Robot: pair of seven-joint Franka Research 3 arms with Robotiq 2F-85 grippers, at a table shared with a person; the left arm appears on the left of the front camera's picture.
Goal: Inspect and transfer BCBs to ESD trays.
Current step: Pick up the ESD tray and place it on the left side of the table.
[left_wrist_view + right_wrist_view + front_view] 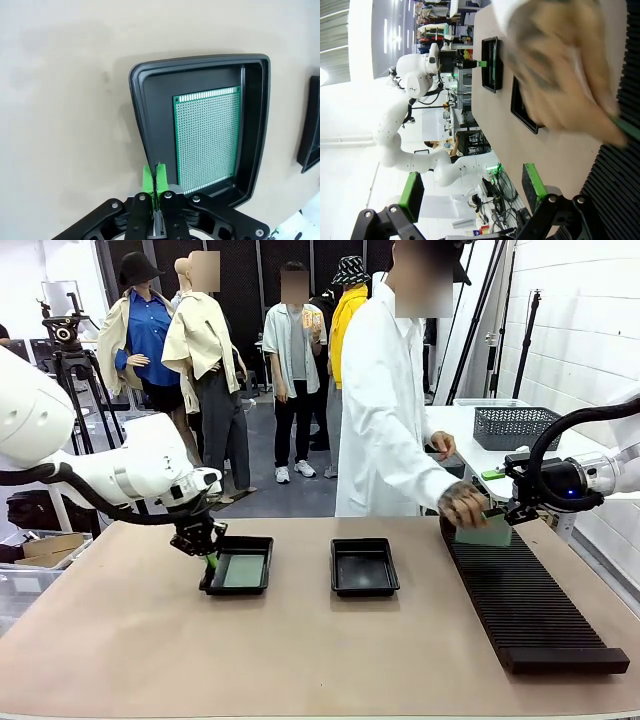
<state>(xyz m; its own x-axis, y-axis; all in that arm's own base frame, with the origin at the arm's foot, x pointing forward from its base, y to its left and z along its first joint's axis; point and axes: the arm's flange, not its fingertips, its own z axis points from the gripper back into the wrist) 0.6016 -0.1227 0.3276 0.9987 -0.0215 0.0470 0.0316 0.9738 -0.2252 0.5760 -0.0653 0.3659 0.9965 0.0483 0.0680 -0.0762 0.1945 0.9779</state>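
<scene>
One green BCB (207,140) lies flat in the left ESD tray (262,583). My left gripper (208,560) hangs over that tray's left rim (138,107), its green pads (148,178) pinching it. The second ESD tray (364,585) sits at mid-table with a bare floor. At the right, a person's hand (462,504) holds another BCB (486,532) on edge over the black slotted rack (530,610). My right gripper (514,508) stands open just right of that board. In the right wrist view the blurred hand (560,65) and the board's edge (626,128) lie beyond my right gripper (472,187).
The long ribbed rack (615,190) runs down the table's right side. A grey mesh basket (514,426) stands on a white table behind it. The person in a white coat (385,410) stands at the far edge. Bare tabletop (300,660) stretches along the front.
</scene>
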